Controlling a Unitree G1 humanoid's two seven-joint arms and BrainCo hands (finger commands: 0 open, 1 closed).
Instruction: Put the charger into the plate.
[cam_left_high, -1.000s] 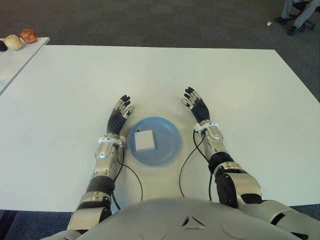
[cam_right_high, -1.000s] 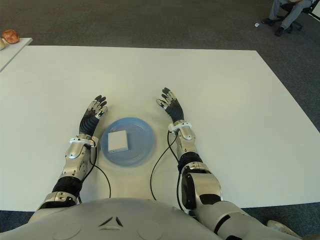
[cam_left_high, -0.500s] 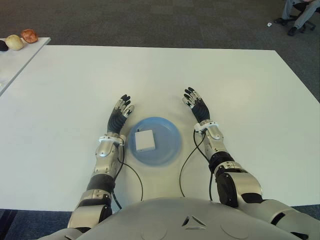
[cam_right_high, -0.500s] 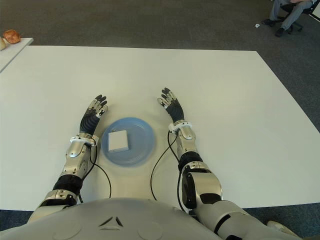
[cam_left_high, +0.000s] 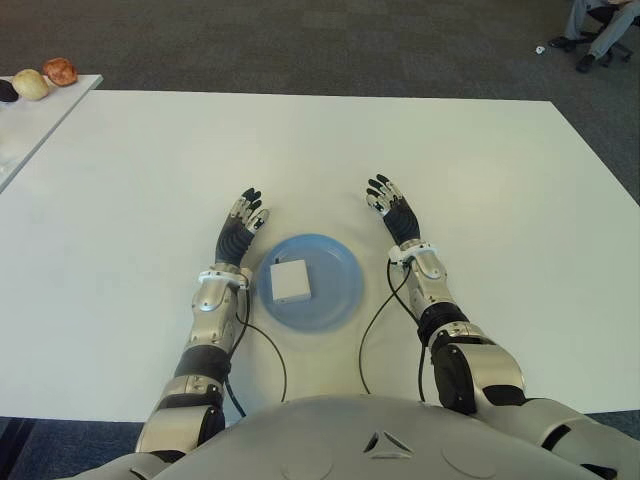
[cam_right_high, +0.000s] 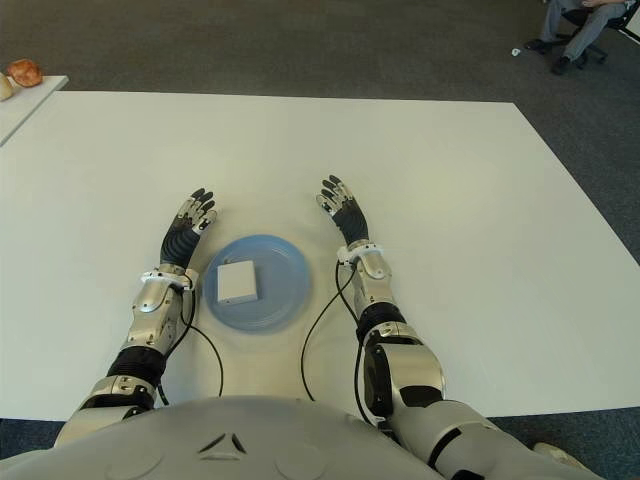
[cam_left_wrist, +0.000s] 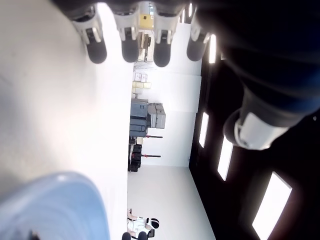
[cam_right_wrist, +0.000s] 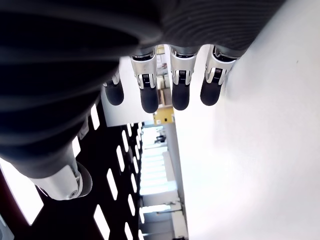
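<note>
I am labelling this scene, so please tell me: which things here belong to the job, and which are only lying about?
For the job:
- small white square charger, lying in the plate
- round blue plate
- left hand and right hand, both open beside the plate

Lying about:
- round food items on the side table
- seated person, far corner

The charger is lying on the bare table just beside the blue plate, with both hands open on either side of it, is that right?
Not quite. The white charger lies inside the blue plate, on its left part, as the left eye view shows. The rest holds: the left hand and right hand flank the plate, fingers open and holding nothing.
</note>
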